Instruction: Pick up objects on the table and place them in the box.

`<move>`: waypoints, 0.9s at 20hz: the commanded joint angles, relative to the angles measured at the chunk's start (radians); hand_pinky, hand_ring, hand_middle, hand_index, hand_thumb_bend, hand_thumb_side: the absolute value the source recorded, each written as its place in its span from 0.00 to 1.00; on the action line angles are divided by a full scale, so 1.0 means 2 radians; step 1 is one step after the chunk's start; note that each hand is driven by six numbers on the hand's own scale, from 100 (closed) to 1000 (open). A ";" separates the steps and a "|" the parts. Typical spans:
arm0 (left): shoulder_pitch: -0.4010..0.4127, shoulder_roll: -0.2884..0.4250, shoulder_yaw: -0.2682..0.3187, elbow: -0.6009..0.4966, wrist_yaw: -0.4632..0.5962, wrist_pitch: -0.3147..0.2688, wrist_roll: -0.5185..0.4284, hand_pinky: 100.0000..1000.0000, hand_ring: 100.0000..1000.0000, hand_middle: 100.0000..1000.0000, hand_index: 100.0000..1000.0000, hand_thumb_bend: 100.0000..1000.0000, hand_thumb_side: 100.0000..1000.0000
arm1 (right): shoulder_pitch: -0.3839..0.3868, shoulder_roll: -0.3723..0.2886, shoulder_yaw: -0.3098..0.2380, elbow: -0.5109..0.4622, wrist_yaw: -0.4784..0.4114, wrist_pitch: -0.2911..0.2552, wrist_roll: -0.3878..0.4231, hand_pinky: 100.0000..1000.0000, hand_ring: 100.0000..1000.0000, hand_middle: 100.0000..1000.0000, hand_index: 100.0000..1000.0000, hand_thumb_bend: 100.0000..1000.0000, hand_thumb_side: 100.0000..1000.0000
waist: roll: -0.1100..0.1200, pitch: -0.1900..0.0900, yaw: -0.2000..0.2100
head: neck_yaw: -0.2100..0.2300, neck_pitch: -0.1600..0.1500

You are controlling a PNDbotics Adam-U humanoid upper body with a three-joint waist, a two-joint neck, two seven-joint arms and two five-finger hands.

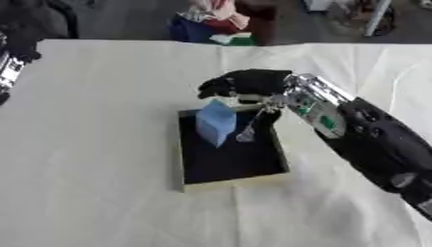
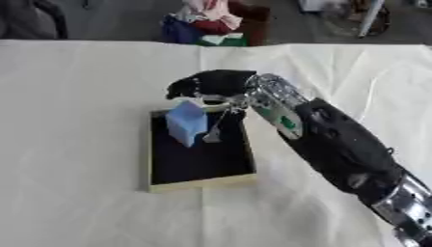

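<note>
- The right hand [image 1: 240, 84] hung over the box's [image 1: 190, 179] twelve o'clock edge, fingers stretched out to the left just above and behind a light blue block [image 1: 216, 122].
- That block stood inside the box, tilted, no lettering readable.
- The white-covered tabletop [image 1: 93, 144] carried the box.
- The left hand [image 1: 10, 67] showed at nine o'clock; I couldn't tell its fingers' state.

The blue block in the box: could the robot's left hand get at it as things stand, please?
Probably not easily: the right hand is already just above and behind the blue block in the box, and the left arm only shows at the far left edge.
</note>
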 commanded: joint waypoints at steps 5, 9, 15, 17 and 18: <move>0.005 0.018 0.016 -0.004 -0.002 0.000 0.012 0.67 0.77 0.81 0.87 0.23 0.78 | 0.026 -0.074 -0.084 -0.124 -0.140 0.080 -0.086 0.86 0.84 0.87 0.99 0.37 0.33 | 0.001 -0.014 -0.016 | 0.016 0.011; 0.011 0.020 0.019 -0.003 -0.002 0.000 0.017 0.67 0.77 0.81 0.87 0.23 0.78 | 0.055 -0.087 -0.124 -0.173 -0.220 0.131 -0.135 0.81 0.79 0.83 0.96 0.38 0.34 | 0.001 -0.014 -0.027 | 0.024 0.015; 0.028 0.024 0.025 -0.002 -0.002 0.000 0.025 0.67 0.77 0.81 0.87 0.23 0.77 | 0.144 -0.062 -0.195 -0.253 -0.338 0.177 -0.264 0.78 0.77 0.81 0.93 0.35 0.32 | 0.001 -0.010 -0.053 | 0.041 0.030; 0.034 0.024 0.027 -0.003 -0.002 -0.001 0.027 0.67 0.77 0.81 0.87 0.23 0.77 | 0.167 -0.050 -0.206 -0.271 -0.348 0.182 -0.281 0.78 0.77 0.81 0.93 0.34 0.32 | 0.001 -0.009 -0.060 | 0.047 0.034; 0.037 0.024 0.029 -0.004 -0.002 -0.001 0.029 0.67 0.77 0.81 0.87 0.23 0.77 | 0.177 -0.043 -0.210 -0.278 -0.350 0.181 -0.287 0.79 0.77 0.82 0.93 0.33 0.32 | 0.001 -0.008 -0.063 | 0.050 0.035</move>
